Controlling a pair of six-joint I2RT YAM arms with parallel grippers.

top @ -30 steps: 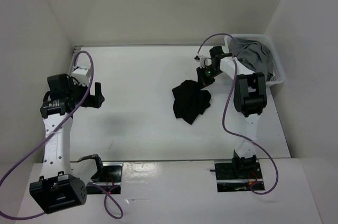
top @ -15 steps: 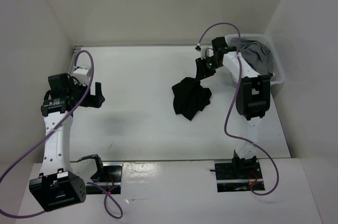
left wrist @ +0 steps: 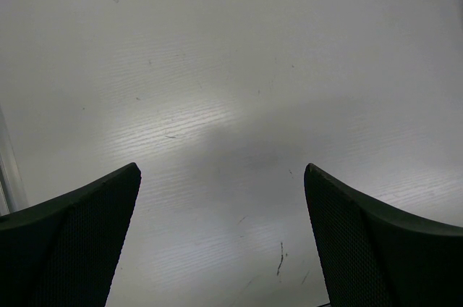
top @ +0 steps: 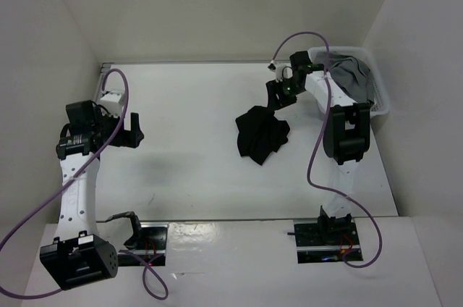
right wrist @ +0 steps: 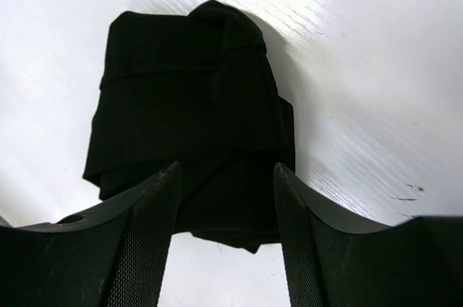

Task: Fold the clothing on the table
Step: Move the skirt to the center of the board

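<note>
Your right fingers [right wrist: 141,242] stand apart with nothing clamped between them. Through the gap in the wrist view you look straight down on the black clothing [right wrist: 188,104], and the pads do not appear to touch it. From above, they hang over the far right edge of the heap, close over it.

Your left fingers [left wrist: 72,242] are spread wide and hold nothing. Under them there is only bare white surface [left wrist: 217,68], well apart from the clothing, over on the left side.

The clothing lies on the surface right of the middle, toward the far side. It is near the white basket [top: 380,101], which holds a grey garment [top: 351,75], but it does not touch the basket. It sits as a bunched, lumpy pile with layers doubled over each other at odd angles. No edge or corner is laid out straight.

By that look, you are at the very start of the task, and no proper fold is in place yet. You have to find the corners, pull the clothing out flat, and then make every fold. You will probably need both arms for the spreading.
</note>
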